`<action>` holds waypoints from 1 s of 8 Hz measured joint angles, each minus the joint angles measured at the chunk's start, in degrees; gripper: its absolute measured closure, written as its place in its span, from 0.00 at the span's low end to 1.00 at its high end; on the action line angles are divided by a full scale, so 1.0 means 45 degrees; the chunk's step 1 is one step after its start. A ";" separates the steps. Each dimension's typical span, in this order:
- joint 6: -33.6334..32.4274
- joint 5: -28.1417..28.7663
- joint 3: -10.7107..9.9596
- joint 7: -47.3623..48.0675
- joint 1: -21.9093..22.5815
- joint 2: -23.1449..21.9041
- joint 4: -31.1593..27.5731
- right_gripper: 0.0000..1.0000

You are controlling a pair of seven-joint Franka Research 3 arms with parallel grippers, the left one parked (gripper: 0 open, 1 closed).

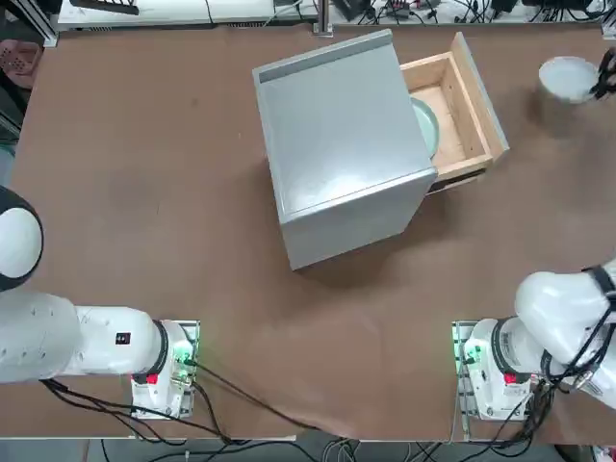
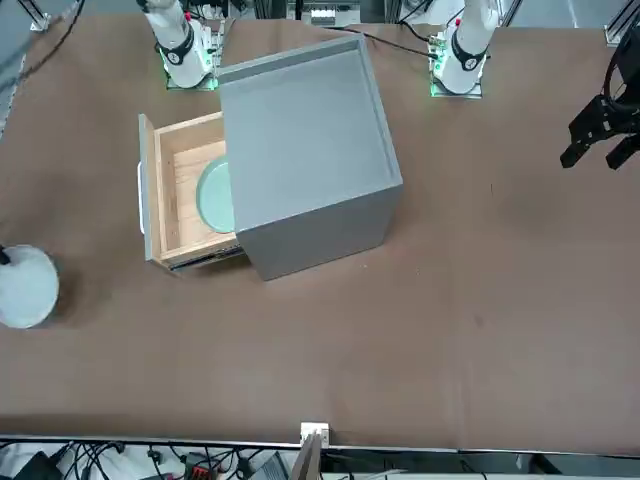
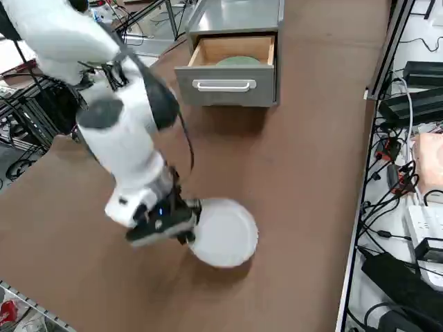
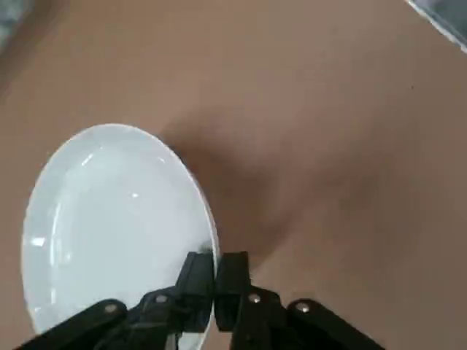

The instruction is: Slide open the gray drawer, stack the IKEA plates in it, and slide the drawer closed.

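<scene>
Since the right gripper (image 4: pixel 214 281) is pinching only the thin rim of the white plate (image 4: pixel 109 226) at lower left of the wrist view, jaws clamped on it, I'm guessing it's risking slipping before reaching the gray drawer (image 3: pixel 226 84), which is sitting open up top with the green plate (image 3: pixel 239 61) inside

2 plates (image 3: pixel 223 234) (image 2: pixel 215 194), 1 gray cabinet (image 1: pixel 342 144) w/ 1 drawer (image 1: pixel 472 96).
</scene>
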 joint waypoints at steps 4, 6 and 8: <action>-0.4771 0.2953 0.0745 -0.3279 -0.0094 -0.3211 0.0058 1.00; -0.6301 0.3549 0.2205 -0.3434 -0.0052 -0.4207 0.0062 1.00; -0.7193 0.3582 0.3888 -0.3429 0.0010 -0.5459 -0.0362 1.00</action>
